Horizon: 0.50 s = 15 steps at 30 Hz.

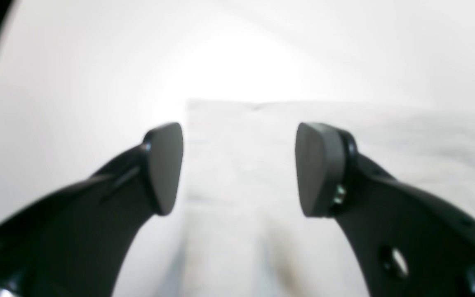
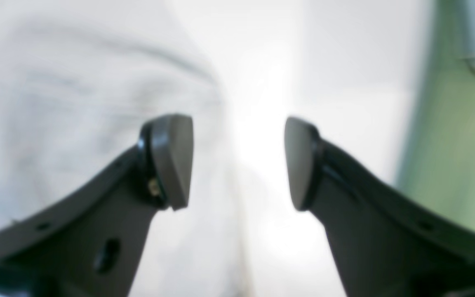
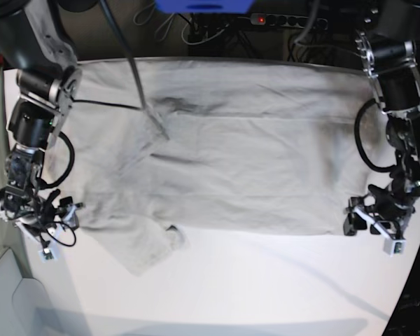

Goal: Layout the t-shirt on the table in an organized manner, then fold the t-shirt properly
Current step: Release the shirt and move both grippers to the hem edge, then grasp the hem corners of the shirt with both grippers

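Observation:
The light grey-beige t-shirt lies spread across the white table, with one short sleeve pointing toward the near edge. My left gripper hovers at the shirt's right-hand edge. In its wrist view the left gripper is open, with nothing between the pads and a corner of the t-shirt below and ahead. My right gripper sits at the shirt's left-hand edge. The right gripper is also open and empty, with the t-shirt to its left and bare table beyond.
A dark cable hangs over the shirt's far left part. A power strip and a blue object lie behind the table's far edge. Green floor shows past the table edge beside the right gripper.

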Each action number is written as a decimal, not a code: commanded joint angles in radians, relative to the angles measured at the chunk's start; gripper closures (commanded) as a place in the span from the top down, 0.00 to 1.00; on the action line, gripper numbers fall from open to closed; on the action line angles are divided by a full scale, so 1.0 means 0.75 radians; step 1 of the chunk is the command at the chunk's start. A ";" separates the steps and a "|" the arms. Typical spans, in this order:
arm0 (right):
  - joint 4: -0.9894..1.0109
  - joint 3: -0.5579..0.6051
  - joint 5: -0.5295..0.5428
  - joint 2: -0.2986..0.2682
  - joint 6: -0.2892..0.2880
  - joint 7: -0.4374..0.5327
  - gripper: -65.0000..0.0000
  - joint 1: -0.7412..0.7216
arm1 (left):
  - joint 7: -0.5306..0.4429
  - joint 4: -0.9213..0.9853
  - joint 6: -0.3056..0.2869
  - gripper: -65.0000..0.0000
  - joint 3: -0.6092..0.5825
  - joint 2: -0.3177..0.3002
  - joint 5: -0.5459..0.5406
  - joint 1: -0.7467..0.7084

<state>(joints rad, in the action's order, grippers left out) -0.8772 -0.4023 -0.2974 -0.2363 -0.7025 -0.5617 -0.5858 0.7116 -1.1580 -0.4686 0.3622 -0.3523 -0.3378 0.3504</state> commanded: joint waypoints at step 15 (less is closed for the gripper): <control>0.655 -0.005 0.001 -0.128 0.006 0.513 0.54 -0.196 | -0.230 0.350 0.004 0.64 -0.073 -0.037 -0.003 0.162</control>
<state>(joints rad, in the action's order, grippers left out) -0.3725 -0.4053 -0.3058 -0.3180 -0.6991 -0.1879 -0.6975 0.5671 -0.8783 -0.4641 0.3035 -0.3630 -0.3252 0.4438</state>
